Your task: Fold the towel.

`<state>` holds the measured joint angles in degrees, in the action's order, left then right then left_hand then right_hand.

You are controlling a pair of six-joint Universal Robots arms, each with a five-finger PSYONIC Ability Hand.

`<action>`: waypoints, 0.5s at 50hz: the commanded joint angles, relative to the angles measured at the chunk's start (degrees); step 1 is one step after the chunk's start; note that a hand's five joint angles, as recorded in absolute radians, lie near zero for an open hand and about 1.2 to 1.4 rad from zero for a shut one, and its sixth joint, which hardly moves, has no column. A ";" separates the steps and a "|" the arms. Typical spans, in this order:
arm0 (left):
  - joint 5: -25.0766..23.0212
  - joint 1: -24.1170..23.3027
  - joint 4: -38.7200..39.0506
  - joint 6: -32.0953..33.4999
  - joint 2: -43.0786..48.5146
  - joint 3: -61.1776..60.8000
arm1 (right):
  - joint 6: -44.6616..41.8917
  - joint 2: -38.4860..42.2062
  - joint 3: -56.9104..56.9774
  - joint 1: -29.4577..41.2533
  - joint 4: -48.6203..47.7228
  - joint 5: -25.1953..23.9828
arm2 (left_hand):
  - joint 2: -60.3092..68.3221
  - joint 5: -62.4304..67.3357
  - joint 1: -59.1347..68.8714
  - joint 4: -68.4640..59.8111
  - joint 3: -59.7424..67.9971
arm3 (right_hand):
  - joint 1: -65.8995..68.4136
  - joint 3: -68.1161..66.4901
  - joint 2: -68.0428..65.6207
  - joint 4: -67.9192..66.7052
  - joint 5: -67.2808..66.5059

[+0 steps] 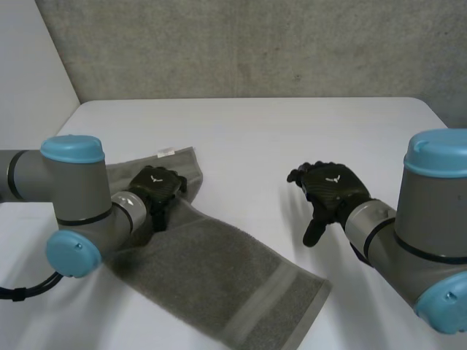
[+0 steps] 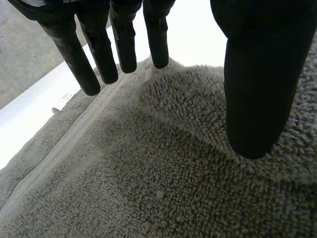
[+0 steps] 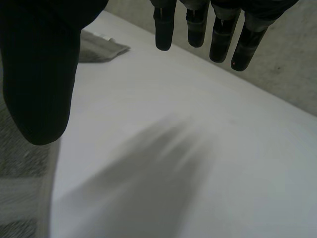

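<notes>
1. The grey towel (image 1: pixel 219 270) lies spread out on the white table (image 1: pixel 306 124), slantwise across its left half. One short end, which carries a small white label (image 1: pixel 166 152), points toward the far left corner. The other short end reaches toward the middle of the near edge. From where I stand, no fold looks made yet.
2. The left hand (image 1: pixel 157 186) is over the towel's far end, close to the long edge that faces the middle of the table. Its fingers (image 2: pixel 99 59) are straight and held apart from the thumb (image 2: pixel 255 89), and it has hold of nothing.
3. In the left wrist view the fingertips sit right at the cloth's edge, with bare table beyond them. A low ridge of pile rises between them and the thumb. I cannot tell whether they are pressing the towel or are just above it.
4. I take it the left hand is placed there to pinch that end, so the labelled end can be carried over toward the near one.
5. The right hand (image 1: pixel 332 186) hangs over bare table, well apart from the towel, between the table's middle and its right edge. Its fingers (image 3: pixel 218 39) are loosely extended with the thumb out, and it is empty. The towel lies off to its thumb side.
6. My reading is that the right hand has no part in the fold from there. It would have to come across to the towel's edge before both hands could lift the end evenly.
</notes>
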<state>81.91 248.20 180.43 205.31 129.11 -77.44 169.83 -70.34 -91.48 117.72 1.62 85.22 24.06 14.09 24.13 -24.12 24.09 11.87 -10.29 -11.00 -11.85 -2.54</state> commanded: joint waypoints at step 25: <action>1.50 -4.04 4.84 -1.40 -18.54 -7.29 | 29.59 11.54 11.41 1.55 -3.65 -8.58 | 55.94 55.91 55.87 -55.88 55.91 | -1.87 0.29 1.00 1.85 2.54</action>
<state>83.40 245.47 185.28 203.79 114.12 -81.87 189.60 -64.28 -85.90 118.65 -3.39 82.43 69.22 57.91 65.12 -69.53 69.43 11.87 -10.30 -11.00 -11.85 -2.54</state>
